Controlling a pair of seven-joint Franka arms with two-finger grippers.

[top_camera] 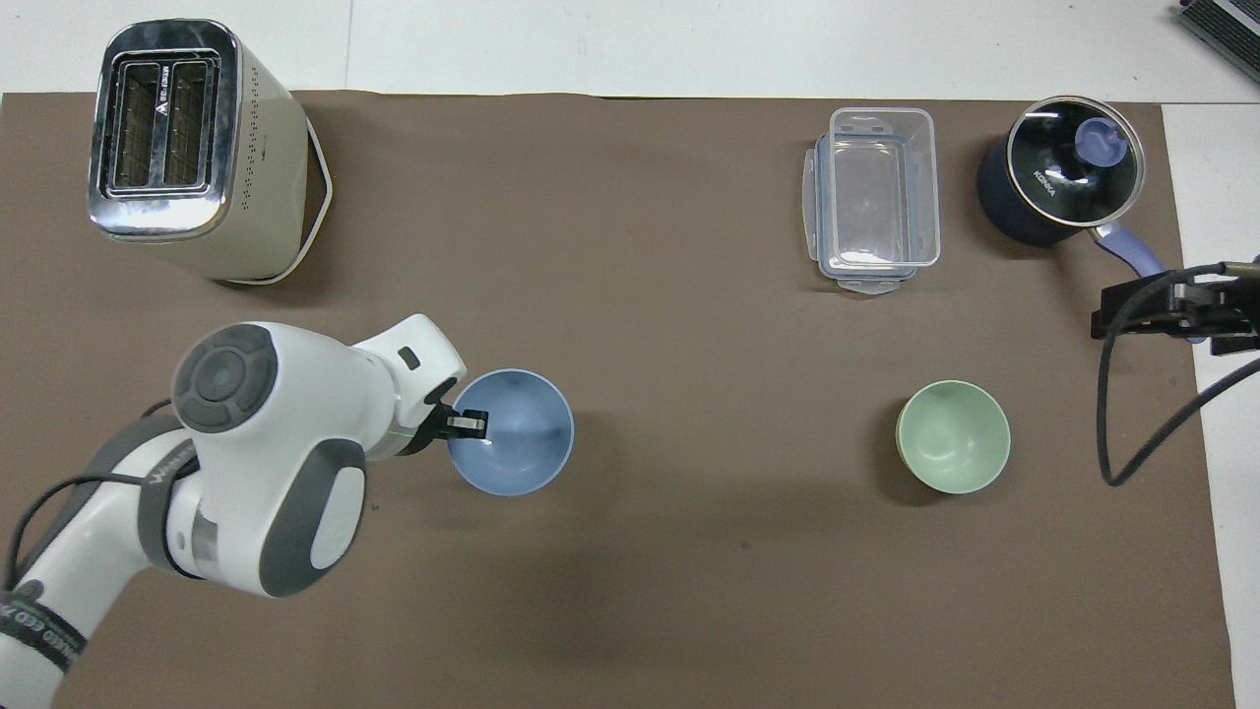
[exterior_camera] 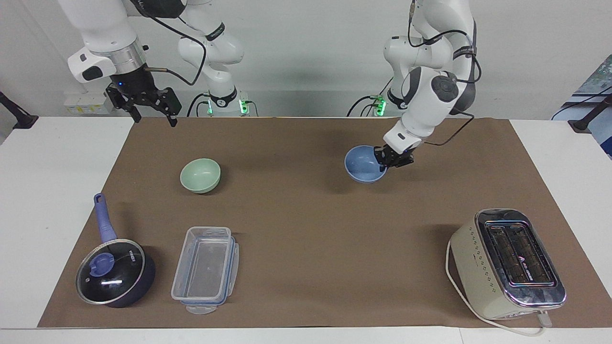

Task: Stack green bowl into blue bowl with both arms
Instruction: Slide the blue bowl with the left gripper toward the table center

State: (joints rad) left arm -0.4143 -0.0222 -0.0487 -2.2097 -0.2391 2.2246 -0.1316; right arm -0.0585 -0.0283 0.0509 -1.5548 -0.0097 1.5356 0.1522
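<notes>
My left gripper (exterior_camera: pixel 388 161) is shut on the rim of the blue bowl (exterior_camera: pixel 364 164) and holds it upright a little above the brown mat, over the middle of the mat toward the left arm's end. Both also show in the overhead view: the gripper (top_camera: pixel 465 424) and the bowl (top_camera: pixel 512 432). The green bowl (exterior_camera: pixel 200 175) sits on the mat toward the right arm's end, also seen from overhead (top_camera: pixel 953 436). My right gripper (exterior_camera: pixel 154 113) waits open and empty, high over the mat's side edge by the saucepan's handle.
A cream toaster (exterior_camera: pixel 507 263) stands at the left arm's end, farther from the robots. A clear lidded container (exterior_camera: pixel 205 267) and a dark saucepan with a blue handle (exterior_camera: pixel 114 272) sit farther from the robots than the green bowl.
</notes>
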